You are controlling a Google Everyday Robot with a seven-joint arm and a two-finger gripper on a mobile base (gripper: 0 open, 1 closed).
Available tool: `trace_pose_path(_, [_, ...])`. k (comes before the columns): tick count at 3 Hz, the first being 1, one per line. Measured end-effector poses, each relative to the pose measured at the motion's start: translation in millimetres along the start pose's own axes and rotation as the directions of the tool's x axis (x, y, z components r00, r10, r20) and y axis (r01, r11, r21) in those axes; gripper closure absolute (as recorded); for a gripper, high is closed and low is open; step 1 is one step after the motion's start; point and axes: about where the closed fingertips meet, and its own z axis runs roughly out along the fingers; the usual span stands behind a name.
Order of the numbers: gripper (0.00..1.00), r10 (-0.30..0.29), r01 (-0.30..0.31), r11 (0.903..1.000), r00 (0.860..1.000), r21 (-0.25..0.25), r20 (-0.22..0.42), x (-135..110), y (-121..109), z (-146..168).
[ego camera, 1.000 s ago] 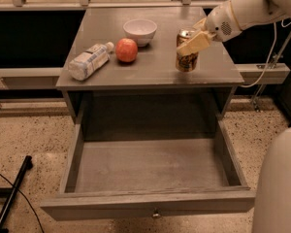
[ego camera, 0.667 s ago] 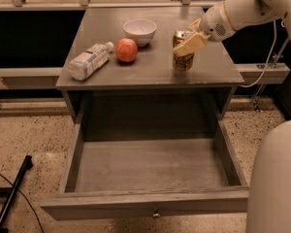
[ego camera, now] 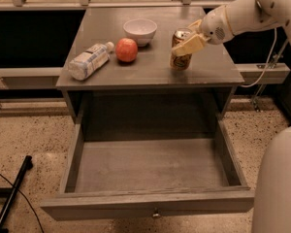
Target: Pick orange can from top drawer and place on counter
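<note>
My fingers (ego camera: 184,45) are opening around the orange can (ego camera: 180,61), one of them lying across its near face, above the right part of the bench (ego camera: 150,69). The can stands upright between my fingers with its base at the bench surface; I cannot tell whether it rests there or hangs just above. Below my fingers and nearer, the top drawer (ego camera: 150,204) stands open with nothing in it. Left of my fingers sit a bowl (ego camera: 139,30), an apple (ego camera: 126,49) and a lying bottle (ego camera: 88,61). I judge the picking done and the placing nearly so: what is left is to finish letting go and draw clear.
</note>
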Motion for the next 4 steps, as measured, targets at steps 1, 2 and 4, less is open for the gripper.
trace_pose_path(1, [0.05, 0.000, 0.000, 1.0000, 1.000, 0.000, 0.000, 0, 0, 0])
trace_pose_path(2, [0.00, 0.000, 0.000, 1.0000, 1.000, 0.000, 0.000, 0, 0, 0])
trace_pose_path(4, [0.00, -0.072, 0.072, 0.9972, 0.997, -0.020, -0.005, -1, 6, -11])
